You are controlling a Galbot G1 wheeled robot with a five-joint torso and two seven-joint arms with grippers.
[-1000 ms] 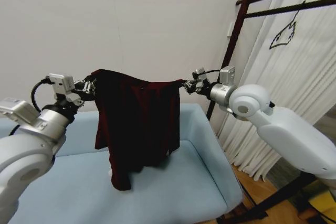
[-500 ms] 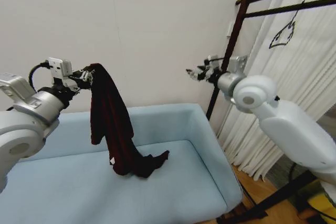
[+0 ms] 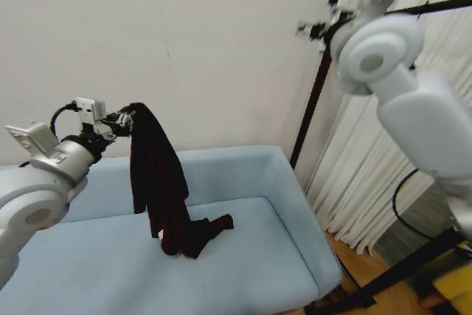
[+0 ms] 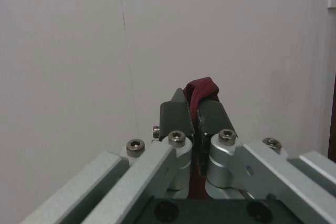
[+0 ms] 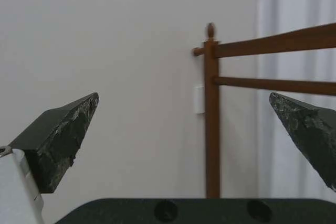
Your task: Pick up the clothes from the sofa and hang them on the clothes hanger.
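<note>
At the left middle of the head frame we see the left end effector (image 3: 127, 118) clenched on a fold of the dark red, soft cloth garment (image 3: 156, 171). In the left wrist view its two dark wedge-shaped fingers (image 4: 176, 116) pinch a small crumpled bunch of that fabric. From the grip the garment hangs in a long, narrow, limp drape, and its lower end lies in a rumpled heap on the seat of the pale blue, smooth upholstered sofa (image 3: 251, 271) at lower centre. In the upper right the right end effector (image 3: 311, 29) is held high and released, its rough black pointed fingers (image 5: 63, 135) spread wide, near the top of the dark brown wooden clothes rack (image 3: 308, 108) with its slim post and horizontal bars.
</note>
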